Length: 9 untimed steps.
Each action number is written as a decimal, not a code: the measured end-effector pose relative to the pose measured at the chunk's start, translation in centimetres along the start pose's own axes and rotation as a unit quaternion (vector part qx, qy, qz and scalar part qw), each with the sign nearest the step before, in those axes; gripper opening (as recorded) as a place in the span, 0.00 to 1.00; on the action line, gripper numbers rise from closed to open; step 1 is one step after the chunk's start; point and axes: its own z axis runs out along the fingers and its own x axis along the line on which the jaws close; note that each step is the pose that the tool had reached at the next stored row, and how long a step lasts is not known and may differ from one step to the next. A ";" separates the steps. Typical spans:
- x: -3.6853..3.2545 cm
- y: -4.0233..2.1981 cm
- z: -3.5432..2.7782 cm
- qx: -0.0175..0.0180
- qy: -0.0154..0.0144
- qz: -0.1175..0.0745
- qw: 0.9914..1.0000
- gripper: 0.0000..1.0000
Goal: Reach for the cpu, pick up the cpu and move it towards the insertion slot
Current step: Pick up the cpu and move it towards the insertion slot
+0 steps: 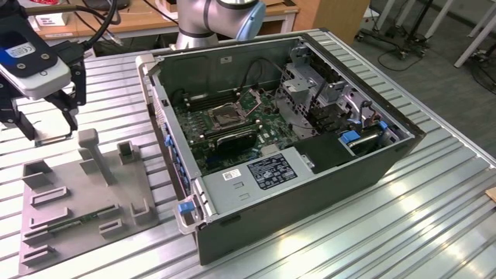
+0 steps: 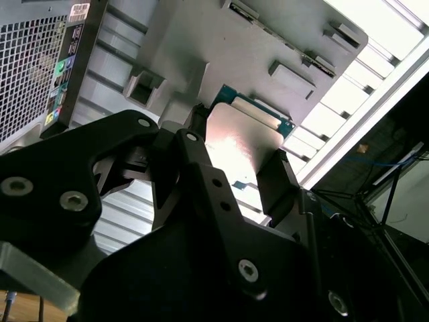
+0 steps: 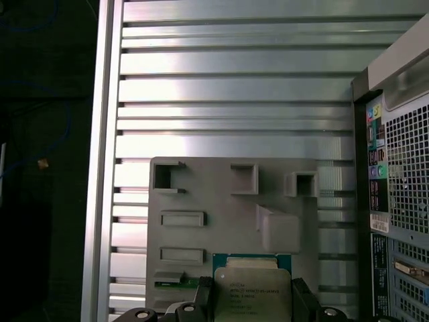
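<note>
there, the cpu (image 3: 253, 290) sits clamped inside the gripper (image 1: 51, 132).

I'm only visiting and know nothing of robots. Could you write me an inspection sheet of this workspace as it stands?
Surface: slatted metal table.
Job's things: cpu held in the gripper, over the edge of the grey fixture plate; insertion slot on the board inside the open computer case.
Clutter: green memory module lying in the fixture plate.
Gripper: shut on the cpu, apart from the case.
Cables: black cables by the arm.
Surroundings: wooden desk, wheeled stands.
</note>
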 end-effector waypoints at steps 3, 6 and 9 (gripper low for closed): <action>-0.25 0.00 0.00 0.000 0.000 0.000 1.000 0.54; -0.58 -0.01 0.00 0.000 0.000 0.000 1.000 0.54; -0.92 -0.01 0.01 0.000 0.000 0.000 1.000 0.54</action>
